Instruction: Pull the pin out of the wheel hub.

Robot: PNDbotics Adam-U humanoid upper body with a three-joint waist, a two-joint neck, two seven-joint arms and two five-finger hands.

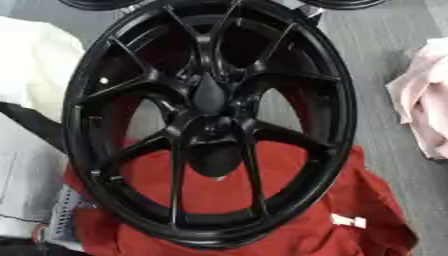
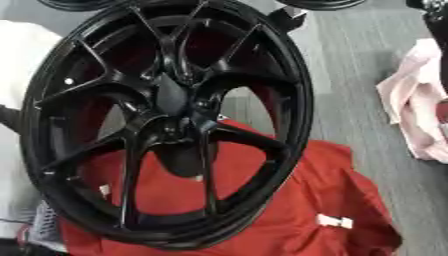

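A glossy black spoked wheel (image 1: 210,125) fills the middle of both views and lies tilted on a red cloth (image 1: 289,200). At its hub (image 1: 210,127) a dark tapered piece, perhaps the pin (image 1: 210,95), stands up between the spokes; black on black, its outline is hard to separate. A rounded dark shape (image 1: 214,157) with a small pale tip shows just below the hub. Neither hand is at the wheel. A black part of my right arm or hand (image 2: 435,30) shows only at the top right edge of the right eye view. My left hand shows nowhere.
A pink cloth (image 1: 424,110) lies on the grey floor (image 1: 376,45) to the right. White fabric (image 1: 31,65) and a dark strap (image 1: 31,120) lie on the left. Parts of other black wheels (image 1: 96,4) show along the top edge.
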